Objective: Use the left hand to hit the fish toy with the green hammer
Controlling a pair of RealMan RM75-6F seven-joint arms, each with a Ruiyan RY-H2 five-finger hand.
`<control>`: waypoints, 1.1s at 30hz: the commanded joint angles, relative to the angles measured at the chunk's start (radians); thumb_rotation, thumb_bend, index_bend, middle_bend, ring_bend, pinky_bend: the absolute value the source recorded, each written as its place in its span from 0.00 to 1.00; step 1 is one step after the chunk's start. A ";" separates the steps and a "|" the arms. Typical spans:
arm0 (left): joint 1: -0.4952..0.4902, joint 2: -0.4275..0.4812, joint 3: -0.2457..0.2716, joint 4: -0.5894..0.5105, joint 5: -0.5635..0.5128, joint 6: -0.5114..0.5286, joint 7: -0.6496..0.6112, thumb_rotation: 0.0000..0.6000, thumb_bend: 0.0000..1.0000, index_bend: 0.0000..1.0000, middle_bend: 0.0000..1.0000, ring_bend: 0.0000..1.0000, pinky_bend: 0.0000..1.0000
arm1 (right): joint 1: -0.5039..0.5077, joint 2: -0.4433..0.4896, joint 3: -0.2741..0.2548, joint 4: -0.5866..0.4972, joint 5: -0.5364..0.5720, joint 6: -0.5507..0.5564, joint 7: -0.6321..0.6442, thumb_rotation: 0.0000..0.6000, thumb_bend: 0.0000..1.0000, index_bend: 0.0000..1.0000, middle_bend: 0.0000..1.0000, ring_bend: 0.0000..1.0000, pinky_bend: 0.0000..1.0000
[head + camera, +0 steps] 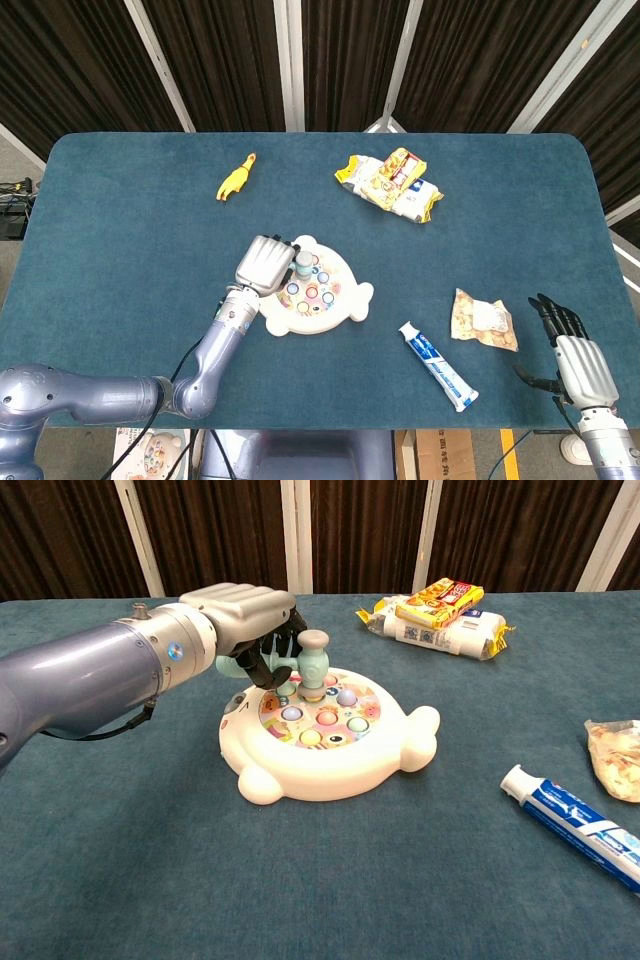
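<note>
The fish toy [320, 300] [330, 742] is a white fish-shaped board with coloured pegs, lying at the table's middle. My left hand [264, 265] [243, 613] grips the handle of the green hammer [303, 267] [313, 664], whose head stands upright and touches the pegs at the toy's back-left side. Most of the handle is hidden inside the fingers. My right hand [573, 350] hovers at the table's front right corner, fingers spread and holding nothing; the chest view does not show it.
A toothpaste tube [437, 366] [575, 826] and a snack bag [484, 320] [616, 759] lie right of the toy. Yellow snack packets [392, 184] [435, 612] sit at the back. A small yellow rubber chicken [235, 179] lies at the back left.
</note>
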State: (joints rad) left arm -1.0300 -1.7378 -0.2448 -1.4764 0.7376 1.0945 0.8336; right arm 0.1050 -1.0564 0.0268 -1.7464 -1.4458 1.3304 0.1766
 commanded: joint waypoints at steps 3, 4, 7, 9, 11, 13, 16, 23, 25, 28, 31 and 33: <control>0.000 -0.003 0.003 0.005 -0.002 0.001 0.000 1.00 0.76 0.63 0.52 0.39 0.52 | 0.000 0.000 0.000 0.001 0.001 0.000 0.000 1.00 0.23 0.00 0.00 0.00 0.00; 0.000 -0.003 0.002 0.004 -0.002 0.001 0.000 1.00 0.76 0.63 0.52 0.39 0.52 | 0.000 0.000 0.000 0.001 0.001 0.000 0.000 1.00 0.23 0.00 0.00 0.00 0.00; 0.000 0.000 0.000 -0.001 -0.002 0.005 0.000 1.00 0.76 0.63 0.52 0.39 0.52 | 0.000 0.000 0.000 0.000 -0.001 0.001 -0.001 1.00 0.23 0.00 0.00 0.00 0.00; 0.000 0.002 -0.004 -0.006 0.002 0.009 -0.004 1.00 0.76 0.63 0.52 0.39 0.52 | -0.001 0.000 0.000 0.001 -0.001 0.002 -0.001 1.00 0.23 0.00 0.00 0.00 0.00; 0.001 0.005 -0.010 -0.014 0.010 0.016 -0.012 1.00 0.76 0.63 0.52 0.39 0.52 | -0.001 0.000 -0.001 0.000 -0.002 0.002 -0.002 1.00 0.23 0.00 0.00 0.00 0.00; 0.002 0.015 -0.017 -0.031 0.021 0.025 -0.019 1.00 0.76 0.63 0.52 0.39 0.52 | -0.002 0.000 -0.001 0.000 -0.003 0.004 -0.004 1.00 0.23 0.00 0.00 0.00 0.00; 0.009 0.042 -0.029 -0.077 0.034 0.048 -0.023 1.00 0.76 0.63 0.52 0.39 0.52 | -0.002 0.001 -0.002 0.000 -0.002 0.002 -0.005 1.00 0.23 0.00 0.00 0.00 0.00; 0.086 0.163 0.016 -0.225 0.096 0.106 -0.060 1.00 0.76 0.63 0.52 0.39 0.52 | -0.004 0.002 -0.003 0.000 -0.005 0.006 -0.012 1.00 0.23 0.00 0.00 0.00 0.00; 0.123 0.206 0.049 -0.257 0.128 0.118 -0.089 1.00 0.76 0.63 0.52 0.39 0.52 | -0.004 -0.001 -0.002 0.002 -0.006 0.009 -0.016 1.00 0.23 0.00 0.00 0.00 0.00; 0.177 0.262 0.099 -0.280 0.171 0.128 -0.136 1.00 0.76 0.63 0.52 0.39 0.52 | -0.004 -0.004 -0.001 0.004 -0.008 0.012 -0.024 1.00 0.23 0.00 0.00 0.00 0.00; 0.223 0.304 0.143 -0.287 0.215 0.136 -0.181 1.00 0.76 0.63 0.52 0.39 0.52 | -0.004 -0.007 -0.002 0.005 -0.012 0.015 -0.033 1.00 0.23 0.00 0.00 0.00 0.00; 0.258 0.332 0.175 -0.287 0.252 0.143 -0.218 1.00 0.76 0.63 0.52 0.39 0.52 | -0.005 -0.008 -0.003 0.003 -0.014 0.018 -0.037 1.00 0.23 0.00 0.00 0.00 0.00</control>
State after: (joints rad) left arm -0.7978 -1.4268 -0.0936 -1.7575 0.9616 1.2275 0.6436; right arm 0.0999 -1.0642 0.0239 -1.7433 -1.4592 1.3477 0.1396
